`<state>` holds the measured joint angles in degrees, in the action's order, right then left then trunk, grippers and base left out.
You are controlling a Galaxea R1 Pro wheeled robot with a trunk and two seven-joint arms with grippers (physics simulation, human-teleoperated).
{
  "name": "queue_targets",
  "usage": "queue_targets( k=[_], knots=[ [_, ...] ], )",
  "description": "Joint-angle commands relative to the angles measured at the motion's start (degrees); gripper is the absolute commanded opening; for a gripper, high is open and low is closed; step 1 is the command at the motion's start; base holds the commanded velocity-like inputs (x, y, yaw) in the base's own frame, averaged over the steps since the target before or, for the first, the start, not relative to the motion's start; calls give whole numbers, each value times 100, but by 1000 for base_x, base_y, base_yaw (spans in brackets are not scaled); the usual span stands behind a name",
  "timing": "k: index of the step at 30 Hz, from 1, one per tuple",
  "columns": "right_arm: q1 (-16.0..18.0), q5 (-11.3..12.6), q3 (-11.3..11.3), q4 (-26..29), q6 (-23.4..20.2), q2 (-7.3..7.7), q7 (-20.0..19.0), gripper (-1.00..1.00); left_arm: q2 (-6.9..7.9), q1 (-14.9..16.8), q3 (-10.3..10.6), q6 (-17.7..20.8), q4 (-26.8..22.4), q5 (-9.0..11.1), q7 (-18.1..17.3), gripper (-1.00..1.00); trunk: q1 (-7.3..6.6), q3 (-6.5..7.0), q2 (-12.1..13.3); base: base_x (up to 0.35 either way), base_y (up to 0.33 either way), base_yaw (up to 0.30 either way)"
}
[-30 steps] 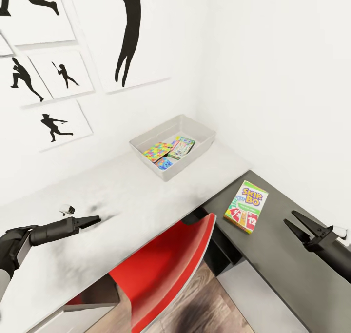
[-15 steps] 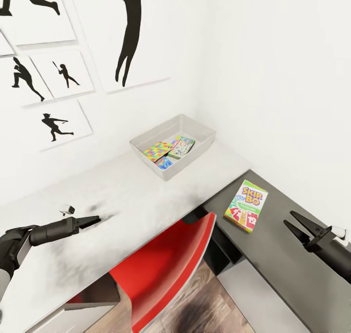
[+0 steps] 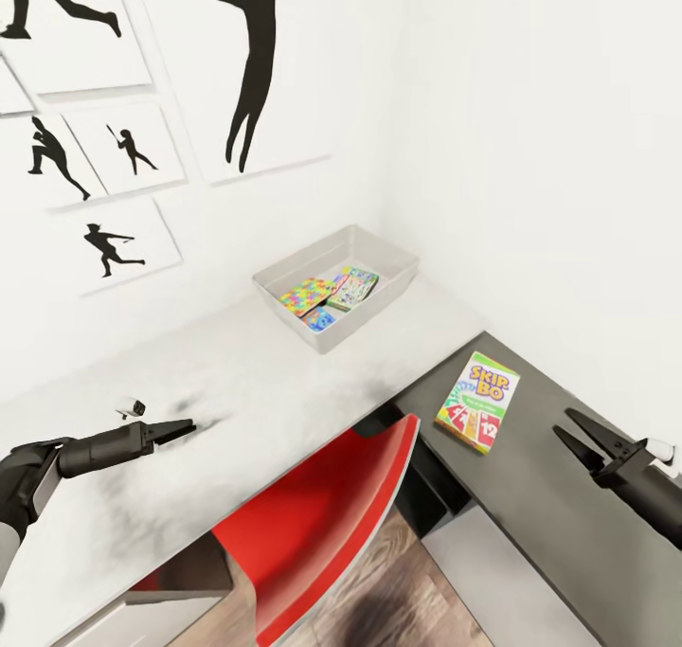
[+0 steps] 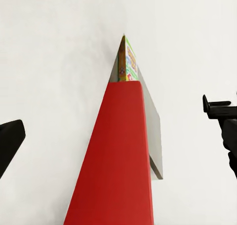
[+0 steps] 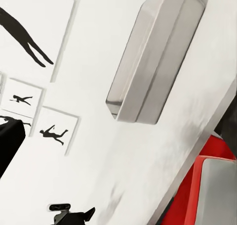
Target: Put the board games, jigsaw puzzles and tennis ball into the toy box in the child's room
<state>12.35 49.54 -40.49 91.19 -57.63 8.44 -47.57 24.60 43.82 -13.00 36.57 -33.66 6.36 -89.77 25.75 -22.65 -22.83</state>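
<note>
- Currently: locate Skip-Bo box (image 3: 478, 402) lying flat on the dark grey side unit (image 3: 559, 505), well apart from the toy box (image 3: 374, 317) and outside it; treat it as the next item to fetch.
- Check right gripper (image 3: 573, 431): fingers spread wide, empty, nearer the Skip-Bo box than the toy box, presumably staged for that pick.
- Check left gripper (image 3: 180, 428): parted wide in the wrist view, empty, hovering over the table (image 3: 246, 382), well apart from the toy box.
- Confirm inside the toy box: jigsaw puzzle (image 3: 305, 295), green-pink board game (image 3: 353, 287) and blue board game (image 3: 320, 318), lying flat, edges overlapping.
- Note materials: shallow pale grey tray with smooth sloped walls; printed flat boxes with thin edges; mottled matte table top.
- Expect little finger clearance under a flat box.
</note>
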Motion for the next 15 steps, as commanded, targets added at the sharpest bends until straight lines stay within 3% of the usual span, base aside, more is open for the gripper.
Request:
queue_targets(
  k=[1, 15],
  knots=[
    [5, -20, -6, -1, 1, 0, -29, 100, 1, 3, -1, 61, 0, -3, -23, 100, 3, 0, -9, 0, 0, 0],
    [4, -22, 25, 1, 96, 0, -33, 100, 1, 3, -1, 57, 0, -3, -23, 100, 3, 131, -9, 0, 0, 0]
  ],
)
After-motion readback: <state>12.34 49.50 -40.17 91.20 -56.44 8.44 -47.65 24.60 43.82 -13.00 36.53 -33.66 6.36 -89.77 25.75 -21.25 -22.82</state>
